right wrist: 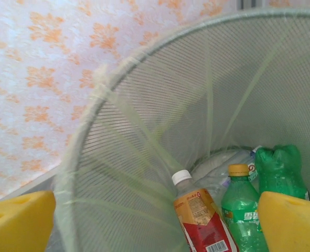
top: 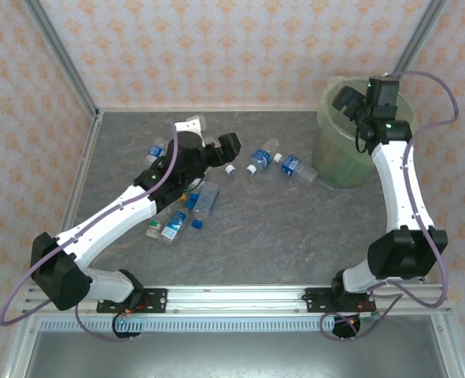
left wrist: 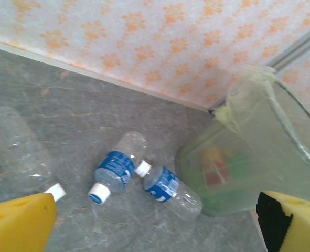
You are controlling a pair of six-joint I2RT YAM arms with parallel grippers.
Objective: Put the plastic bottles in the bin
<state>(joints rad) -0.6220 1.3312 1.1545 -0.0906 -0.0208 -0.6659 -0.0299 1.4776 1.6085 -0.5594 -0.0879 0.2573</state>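
Grey table (top: 295, 228): all items are borne on it.
Bin (top: 338, 161): pale green and lined, stood at the far right corner. A red-labelled bottle (right wrist: 199, 215) and two green bottles (right wrist: 241, 210) are contained in it.
Right gripper (top: 348, 101): held over the bin's rim, jaws spread, nothing grasped.
Left gripper (top: 212, 140): held above the table, jaws spread wide, nothing grasped.
Two blue-labelled bottles (top: 260, 157): laid just left of the bin.
Further bottles (top: 186, 211): clustered near the left gripper.
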